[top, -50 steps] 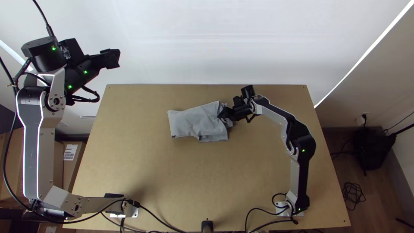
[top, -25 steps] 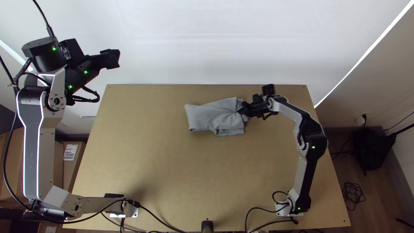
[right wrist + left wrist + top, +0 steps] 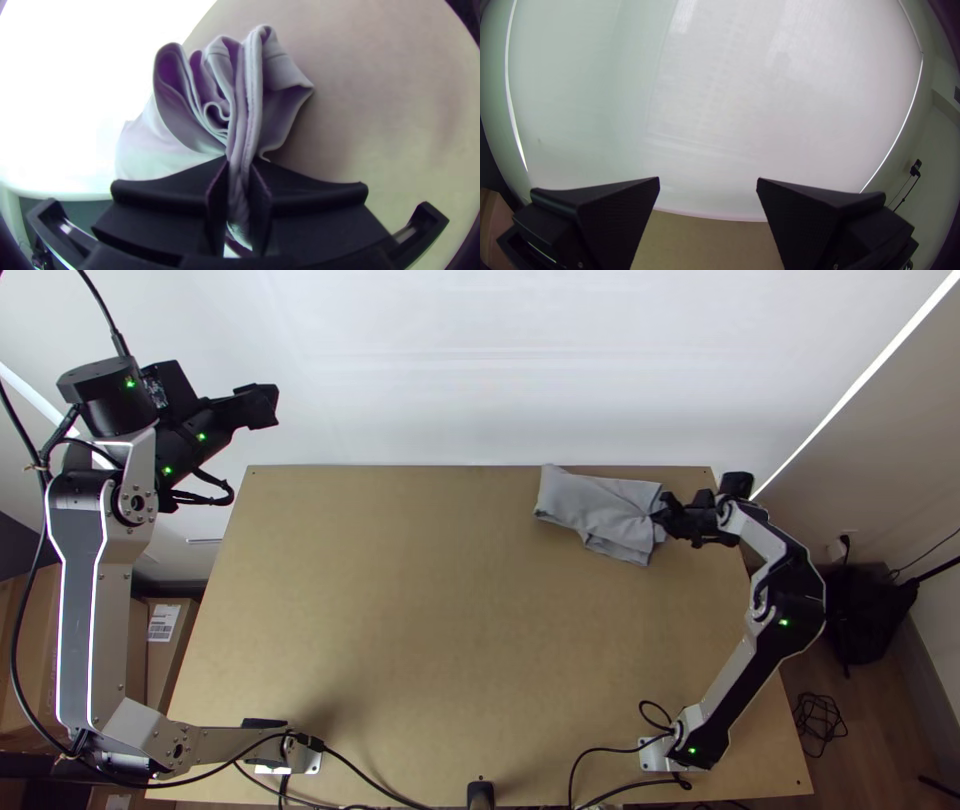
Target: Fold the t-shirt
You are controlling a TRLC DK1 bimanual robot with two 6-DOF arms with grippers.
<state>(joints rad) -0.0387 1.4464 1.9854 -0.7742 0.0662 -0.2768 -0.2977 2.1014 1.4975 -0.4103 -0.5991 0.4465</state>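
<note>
In the top view I see the grey t-shirt (image 3: 597,508) in a folded bundle on the table (image 3: 430,650), trailing left from the right end effector (image 3: 663,515), well apart from the left end effector (image 3: 262,406). The left wrist view shows the left end effector (image 3: 708,183) wide open. In the right wrist view, the right end effector (image 3: 241,162) pinches the shirt's gathered layers, which fan out beyond its fingers.

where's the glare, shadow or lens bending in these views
Top view: soft shadow on the table near the left arm's base; left wrist view: bright lines beside the white backdrop curve; right wrist view: glare whitens part of the t-shirt.
</note>
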